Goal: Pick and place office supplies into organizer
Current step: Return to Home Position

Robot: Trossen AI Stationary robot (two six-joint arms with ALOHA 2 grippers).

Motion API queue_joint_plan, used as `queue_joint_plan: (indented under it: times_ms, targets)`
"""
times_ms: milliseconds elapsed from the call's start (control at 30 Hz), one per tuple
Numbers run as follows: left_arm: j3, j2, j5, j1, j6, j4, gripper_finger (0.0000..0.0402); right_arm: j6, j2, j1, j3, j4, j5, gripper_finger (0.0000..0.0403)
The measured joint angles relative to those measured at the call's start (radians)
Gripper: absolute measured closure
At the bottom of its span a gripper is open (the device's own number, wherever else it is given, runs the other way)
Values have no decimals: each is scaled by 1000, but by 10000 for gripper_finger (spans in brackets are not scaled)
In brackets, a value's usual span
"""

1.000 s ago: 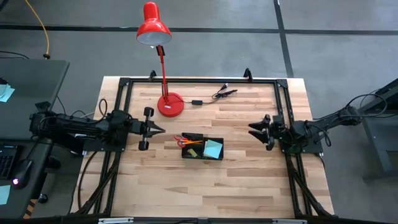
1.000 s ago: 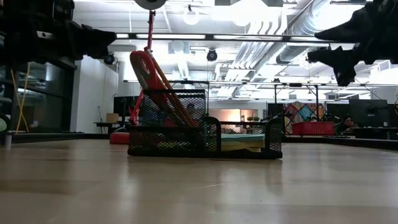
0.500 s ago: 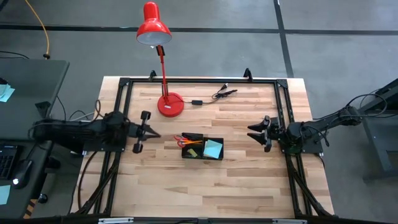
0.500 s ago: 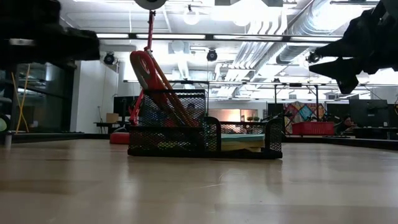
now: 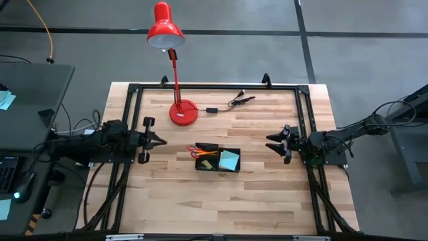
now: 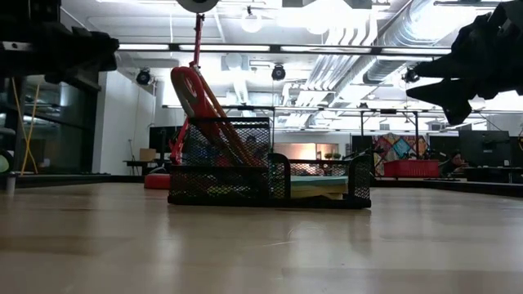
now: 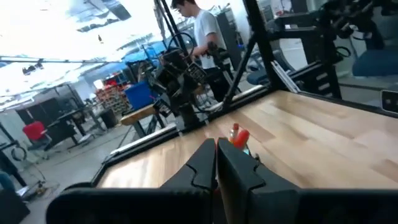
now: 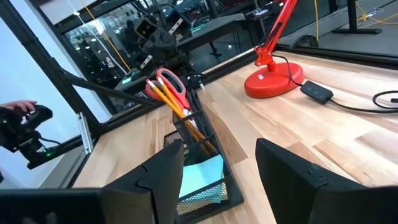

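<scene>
The small black mesh organizer tray (image 5: 217, 169) sits a little below the middle of the overhead picture, on the pale wooden plank table (image 5: 267, 194). Its taller compartment, at the left end, holds the red-handled scissors (image 8: 172, 79) standing handles up, with a few thin orange-yellow pencils (image 8: 163, 94) leaning beside them. The square teal-blue sticky-note pad (image 5: 229, 158) lies flat in the lower compartment at the right end.

The left gripper (image 5: 160, 141) is at centre-left of the overhead picture, just inside the left rail of the black metal frame (image 5: 214, 86) that runs round the table. It points towards the tray and is well apart from it. Its jaws are pressed together with nothing between them, and its wrist camera shows the two dark fingers meeting in a single seam.

The right gripper (image 5: 270, 142) is at centre-right, close to the right rail. It also points at the tray from well away. Its jaws stand wide and hold nothing, and its wrist camera sees the tray through the gap between them.

From table height, both arms hang clear of the wood in the upper corners of the picture, with the tray alone in the middle.

The glossy red desk lamp (image 5: 182, 114) has its round base at upper centre, above and to the left of the tray. A thin black cable (image 5: 234, 102) trails from it to the right across the table top. Beyond the table a person (image 7: 202, 31) in a white top stands among the benches.
</scene>
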Motion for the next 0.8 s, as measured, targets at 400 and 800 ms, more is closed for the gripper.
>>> queue_joint_plan:
  times_ms: [400,800]
  targets:
    - [-1,0,-14,-73,0,-10,394,0,0,0,0,-8,1,210]
    - [-1,0,-12,-94,0,-10,394,0,-117,-20,0,-67,-16,210]
